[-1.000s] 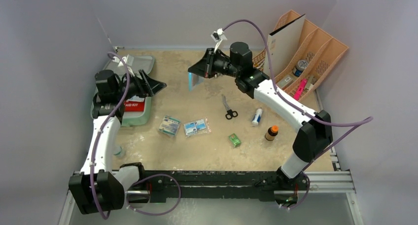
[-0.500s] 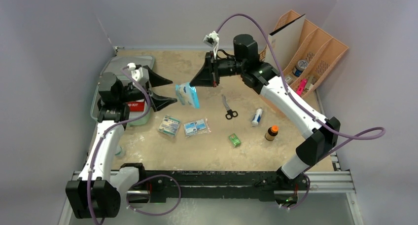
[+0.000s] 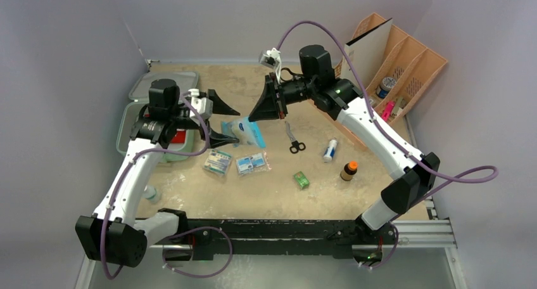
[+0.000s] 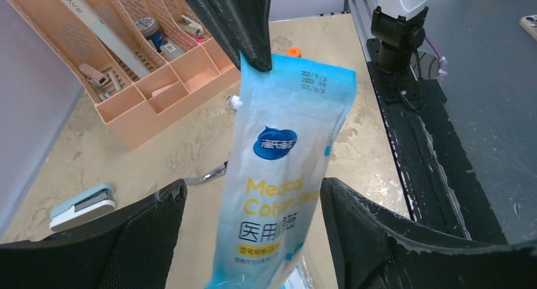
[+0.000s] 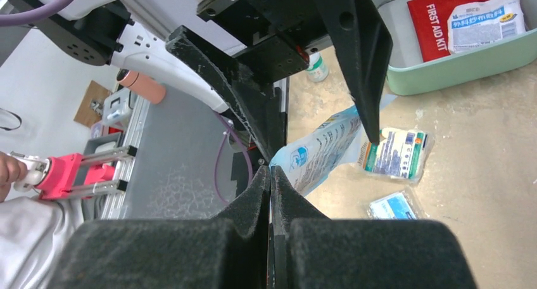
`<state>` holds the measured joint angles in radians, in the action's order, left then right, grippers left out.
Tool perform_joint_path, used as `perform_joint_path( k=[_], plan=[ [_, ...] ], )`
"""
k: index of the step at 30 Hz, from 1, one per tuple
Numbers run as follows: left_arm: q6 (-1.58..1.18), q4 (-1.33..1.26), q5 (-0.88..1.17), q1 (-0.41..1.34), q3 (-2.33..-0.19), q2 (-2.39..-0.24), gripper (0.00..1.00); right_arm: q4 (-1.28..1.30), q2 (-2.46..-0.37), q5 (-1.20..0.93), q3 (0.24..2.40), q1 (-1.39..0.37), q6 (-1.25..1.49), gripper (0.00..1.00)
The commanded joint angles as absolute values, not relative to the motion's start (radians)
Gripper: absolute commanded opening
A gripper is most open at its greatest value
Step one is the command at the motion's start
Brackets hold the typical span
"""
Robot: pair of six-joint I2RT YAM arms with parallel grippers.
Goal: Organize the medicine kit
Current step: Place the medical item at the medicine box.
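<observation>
In the top external view, the medicine kit [image 3: 126, 129] is seen lying open at the left of the frame. A red first-aid pouch [image 5: 443, 13] is shown inside it by the right wrist view. Just right of the kit, the left tool [image 3: 235, 125] is held spread wide on either side of a blue-and-white cotton pouch [image 3: 247, 134]. The pouch's top edge is pinched by the right tool [image 3: 254, 118] above the bench [image 3: 266, 187].
</observation>
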<state>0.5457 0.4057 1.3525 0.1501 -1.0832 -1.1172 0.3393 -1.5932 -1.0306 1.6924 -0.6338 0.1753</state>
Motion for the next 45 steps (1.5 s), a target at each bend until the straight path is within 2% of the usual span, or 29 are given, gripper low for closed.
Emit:
perform_joint_path(
  k=[1, 4, 5, 7, 8, 13, 17, 20, 21, 24, 27, 32, 36, 39, 45],
  plan=[
    [0.722, 0.554, 1.343, 0.167, -1.164, -1.161, 0.75, 0.341, -1.589, -1.096, 1.737, -0.634, 0.148, 0.00],
    [0.753, 0.595, 1.317, 0.185, -1.187, -1.187, 0.70, 0.310, -1.588, -1.102, 1.724, -0.634, 0.165, 0.00],
    [0.748, 0.594, 1.309, 0.189, -1.194, -1.195, 0.62, 0.300, -1.589, -1.103, 1.721, -0.634, 0.171, 0.00],
    [0.723, 0.585, 1.288, 0.193, -1.202, -1.203, 0.34, 0.290, -1.591, -1.103, 1.719, -0.634, 0.179, 0.00],
    [0.701, 0.568, 1.267, 0.193, -1.199, -1.203, 0.25, 0.287, -1.593, -1.104, 1.720, -0.634, 0.182, 0.00],
    [0.609, 0.517, 1.207, 0.193, -1.187, -1.188, 0.15, 0.272, -1.598, -1.105, 1.712, -0.632, 0.212, 0.00],
    [0.507, 0.477, 1.191, 0.192, -1.172, -1.178, 0.02, 0.246, -1.598, -1.027, 1.708, -0.628, 0.262, 0.02],
    [0.363, 0.393, 1.147, 0.192, -1.134, -1.152, 0.00, 0.150, -1.554, -0.930, 1.665, -0.610, 0.368, 0.24],
    [0.325, 0.366, 1.121, 0.192, -1.119, -1.138, 0.00, 0.082, -1.528, -0.896, 1.624, -0.601, 0.422, 0.39],
    [0.197, 0.304, 0.993, 0.192, -1.091, -1.096, 0.00, -0.126, -1.434, -0.809, 1.503, -0.571, 0.548, 0.67],
    [0.051, 0.271, 0.829, 0.188, -1.090, -1.070, 0.00, -0.184, -1.358, -0.717, 1.438, -0.563, 0.568, 0.97],
    [-0.170, 0.254, 0.678, 0.120, -1.119, -1.069, 0.00, -0.166, -1.283, -0.584, 1.390, -0.561, 0.555, 0.99],
    [-0.250, 0.331, 0.689, -0.053, -1.165, -1.117, 0.00, -0.156, -1.257, -0.539, 1.353, -0.561, 0.550, 0.99],
    [-0.287, 0.438, 0.605, -0.157, -1.218, -1.180, 0.00, -0.163, -1.263, -0.556, 1.339, -0.561, 0.566, 0.99],
    [-0.633, 0.226, 0.375, -0.290, -1.035, -1.132, 0.00, -0.161, -1.276, -0.577, 1.331, -0.561, 0.577, 0.99]
  ],
)
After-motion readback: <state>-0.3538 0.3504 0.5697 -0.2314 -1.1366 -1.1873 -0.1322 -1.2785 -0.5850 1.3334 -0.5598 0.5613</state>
